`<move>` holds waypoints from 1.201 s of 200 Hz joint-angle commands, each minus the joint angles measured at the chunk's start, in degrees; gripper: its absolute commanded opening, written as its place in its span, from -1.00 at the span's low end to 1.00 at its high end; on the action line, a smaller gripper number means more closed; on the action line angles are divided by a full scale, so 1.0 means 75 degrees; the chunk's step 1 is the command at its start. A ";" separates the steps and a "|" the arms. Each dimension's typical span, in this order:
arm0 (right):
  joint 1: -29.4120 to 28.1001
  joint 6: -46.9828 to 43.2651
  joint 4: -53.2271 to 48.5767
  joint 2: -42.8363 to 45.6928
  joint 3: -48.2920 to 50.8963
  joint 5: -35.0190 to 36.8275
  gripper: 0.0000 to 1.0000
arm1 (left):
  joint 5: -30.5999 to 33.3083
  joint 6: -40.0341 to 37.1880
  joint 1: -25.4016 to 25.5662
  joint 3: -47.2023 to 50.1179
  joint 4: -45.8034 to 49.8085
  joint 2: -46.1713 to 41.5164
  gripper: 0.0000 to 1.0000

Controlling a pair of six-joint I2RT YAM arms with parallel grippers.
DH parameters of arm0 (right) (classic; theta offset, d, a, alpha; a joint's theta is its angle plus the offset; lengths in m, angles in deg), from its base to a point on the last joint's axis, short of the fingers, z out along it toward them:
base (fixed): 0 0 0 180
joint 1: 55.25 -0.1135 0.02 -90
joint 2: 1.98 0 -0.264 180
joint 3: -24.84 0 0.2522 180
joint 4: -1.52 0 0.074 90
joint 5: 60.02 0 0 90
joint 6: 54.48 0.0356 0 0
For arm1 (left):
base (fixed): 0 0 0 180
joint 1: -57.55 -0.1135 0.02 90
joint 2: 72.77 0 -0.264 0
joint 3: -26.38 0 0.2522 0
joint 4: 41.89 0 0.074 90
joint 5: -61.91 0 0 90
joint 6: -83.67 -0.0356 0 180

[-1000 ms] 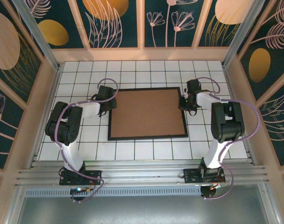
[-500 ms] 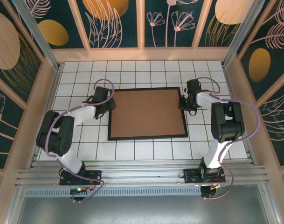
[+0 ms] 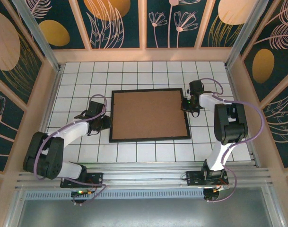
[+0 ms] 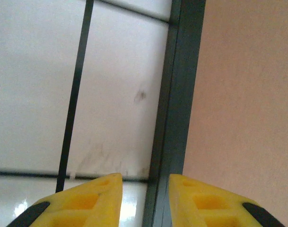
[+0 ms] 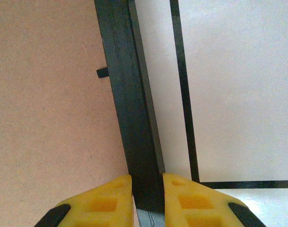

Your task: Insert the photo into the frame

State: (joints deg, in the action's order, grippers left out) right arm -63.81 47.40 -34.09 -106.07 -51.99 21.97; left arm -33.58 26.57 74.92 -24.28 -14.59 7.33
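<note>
1. The frame (image 3: 150,139) lies flat at the centre of the top view on the white tiled table (image 3: 134,71). It is a thin black rectangle, its opening filled by a brown backing board (image 3: 149,113).
2. The right gripper (image 5: 147,182) is at the frame's right edge. Its fingers press against both sides of the black rail, clamped on it.
3. The left gripper (image 4: 144,179) sits centre left, by the left rail. Its fingers are apart with the rail partly in the gap, and no grip is evident.
4. Handling, as judged: the frame is probably light and stiff, with narrow, smooth rails that may slip. It is best pinched across a rail near mid-length, with opposite sides held together against twisting.
</note>
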 commanded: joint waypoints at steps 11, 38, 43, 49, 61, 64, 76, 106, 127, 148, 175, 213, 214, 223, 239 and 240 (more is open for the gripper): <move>0.0019 -0.0015 -0.0017 0.0059 -0.0070 0.0003 -0.62 | -0.0411 -0.0001 0.0045 0.0053 0.0510 -0.0213 -0.39; 0.0028 -0.0019 0.0005 0.0096 -0.0017 -0.0011 -0.62 | -0.0543 -0.0074 0.0046 -0.0011 0.0311 0.0027 -0.41; 0.0025 -0.0015 0.0006 0.0101 -0.0005 -0.0016 -0.62 | -0.0533 -0.0075 0.0042 -0.0012 0.0273 0.0071 -0.41; 0.0018 -0.0012 0.0006 0.0102 0.0001 -0.0019 -0.62 | -0.0541 -0.0085 0.0045 -0.0013 0.0227 0.0120 -0.42; 0.0027 -0.0008 0.0007 0.0090 0.0007 -0.0024 -0.62 | -0.0579 -0.0098 0.0050 -0.0013 0.0154 0.0222 -0.43; 0.0026 -0.0011 0.0007 0.0087 0.0007 -0.0022 -0.62 | -0.0590 -0.0101 0.0046 -0.0022 0.0136 0.0241 -0.43; 0.0028 -0.0014 -0.0003 0.0089 0.0007 -0.0023 -0.62 | -0.0670 -0.0107 0.0042 -0.0012 0.0045 0.0307 -0.43; 0.0016 -0.0004 -0.0011 0.0057 -0.0005 -0.0056 -0.62 | -0.0776 -0.0087 0.0046 0.0035 -0.0212 0.0435 -0.43; -0.0009 -0.0001 -0.0005 0.0048 0.0038 -0.0080 -0.62 | -0.0913 -0.0034 0.0060 0.0063 -0.0474 0.0484 -0.43; -0.0041 0.0051 0.0036 0.0050 0.0088 -0.0176 -0.62 | -0.0996 -0.0057 0.0127 0.0046 -0.0642 0.0546 -0.42; -0.0098 0.0080 0.0100 0.0040 0.0147 -0.0291 -0.62 | -0.0896 -0.0121 0.0306 0.0010 -0.0645 0.0731 -0.37; -0.0172 0.0117 0.0147 -0.0025 0.0205 -0.0351 -0.62 | -0.0634 -0.0109 0.0587 0.0016 -0.0645 0.1087 -0.32; -0.0183 0.0122 0.0147 -0.0022 0.0206 -0.0350 -0.62 | -0.0624 -0.0103 0.0595 0.0019 -0.0645 0.1098 -0.32; -0.0206 0.0129 0.0150 -0.0025 0.0206 -0.0350 -0.62 | -0.0570 -0.0102 0.0656 0.0023 -0.0657 0.1169 -0.32; -0.0236 0.0148 0.0179 -0.0024 0.0218 -0.0361 -0.62 | -0.0427 -0.0123 0.0771 0.0011 -0.0618 0.1315 -0.30; -0.0239 0.0149 0.0181 -0.0027 0.0218 -0.0361 -0.62 | -0.0421 -0.0122 0.0774 0.0011 -0.0614 0.1324 -0.30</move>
State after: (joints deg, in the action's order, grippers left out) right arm -63.83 47.44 -32.80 -106.05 -51.77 22.54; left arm -36.23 26.48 78.13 -24.70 -18.65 13.03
